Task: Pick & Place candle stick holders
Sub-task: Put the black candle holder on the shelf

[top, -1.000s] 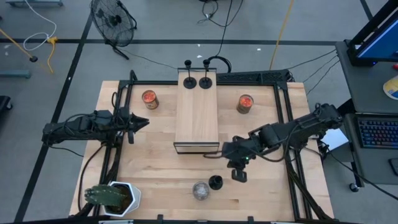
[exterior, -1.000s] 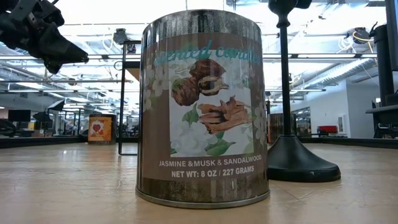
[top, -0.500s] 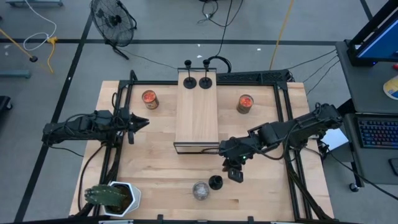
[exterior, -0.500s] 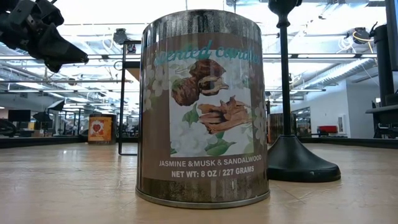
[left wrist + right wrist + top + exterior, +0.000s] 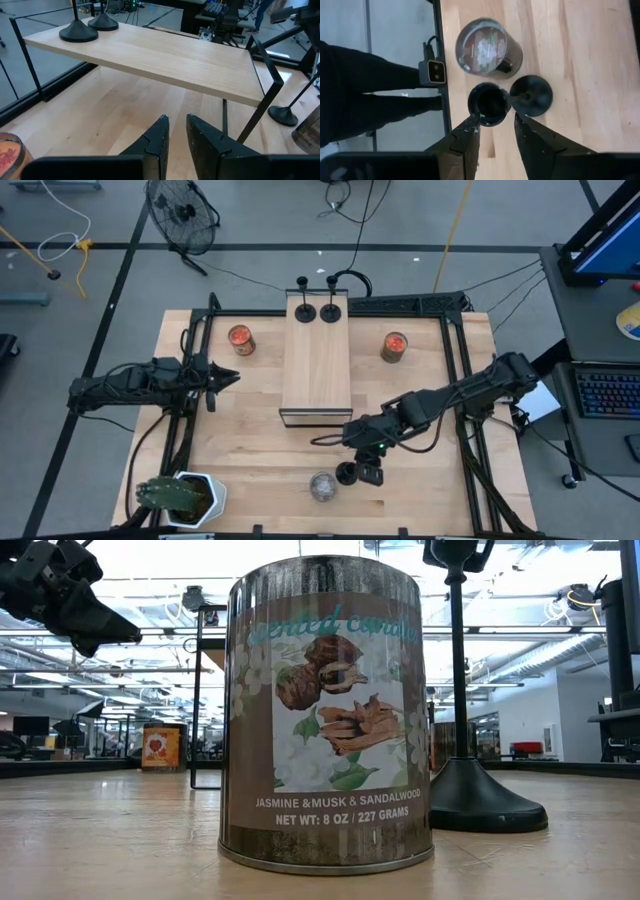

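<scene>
One black candle stick holder [image 5: 346, 473] stands upright on its disc base near the table's front edge, next to a silver-lidded tin [image 5: 321, 485]. My right gripper [image 5: 496, 122] is open and points down. Its fingers stand close by the holder's top cup [image 5: 489, 103], not yet around it; whether they touch it I cannot tell. The low view shows the holder's stem and base beside the tin. Two more holders [image 5: 302, 310] [image 5: 330, 310] stand on the far end of a wooden riser [image 5: 316, 365]. My left gripper [image 5: 232, 376] waits at the left, its fingers a narrow gap apart with nothing between them.
Two tins with orange-red tops [image 5: 240, 338] [image 5: 394, 346] stand left and right of the riser. A potted plant [image 5: 185, 498] sits at the front left corner. Black frame rails [image 5: 458, 360] run along the table's sides. Bare wood lies between the riser and the front edge.
My right gripper has moved toward the table's left and near edges, from beside the riser's near end to close by the front holder's top. The holder has stayed upright in place.
</scene>
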### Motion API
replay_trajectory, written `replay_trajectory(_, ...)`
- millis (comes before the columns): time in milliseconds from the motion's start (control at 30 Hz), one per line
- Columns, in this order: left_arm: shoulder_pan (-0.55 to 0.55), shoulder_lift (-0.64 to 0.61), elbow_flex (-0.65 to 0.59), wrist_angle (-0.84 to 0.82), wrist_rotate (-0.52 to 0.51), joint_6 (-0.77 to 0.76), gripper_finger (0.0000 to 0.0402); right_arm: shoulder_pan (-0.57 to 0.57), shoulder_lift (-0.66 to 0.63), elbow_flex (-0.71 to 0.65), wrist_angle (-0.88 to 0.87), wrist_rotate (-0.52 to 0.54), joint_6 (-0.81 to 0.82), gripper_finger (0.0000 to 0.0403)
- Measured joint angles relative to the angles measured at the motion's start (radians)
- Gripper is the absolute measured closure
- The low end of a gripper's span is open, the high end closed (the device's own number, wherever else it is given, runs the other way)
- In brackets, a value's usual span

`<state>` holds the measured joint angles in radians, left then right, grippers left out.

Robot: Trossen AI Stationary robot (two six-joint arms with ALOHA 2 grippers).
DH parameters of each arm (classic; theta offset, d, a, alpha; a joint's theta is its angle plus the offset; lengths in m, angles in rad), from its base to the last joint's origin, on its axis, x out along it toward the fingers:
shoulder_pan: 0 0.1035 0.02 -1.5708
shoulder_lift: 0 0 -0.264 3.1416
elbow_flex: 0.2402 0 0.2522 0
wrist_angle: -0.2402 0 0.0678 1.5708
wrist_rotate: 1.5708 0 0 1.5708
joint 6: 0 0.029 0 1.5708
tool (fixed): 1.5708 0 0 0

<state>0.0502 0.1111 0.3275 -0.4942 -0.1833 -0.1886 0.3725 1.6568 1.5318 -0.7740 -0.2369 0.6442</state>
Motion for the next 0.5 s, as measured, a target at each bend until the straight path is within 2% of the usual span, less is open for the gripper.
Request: replay_trajectory(500,0.0,0.0,0.0,-0.003,0.001,0.001,0.033,-0.011,0.018,0.0,0.001,0.018,0.051,0.0287)
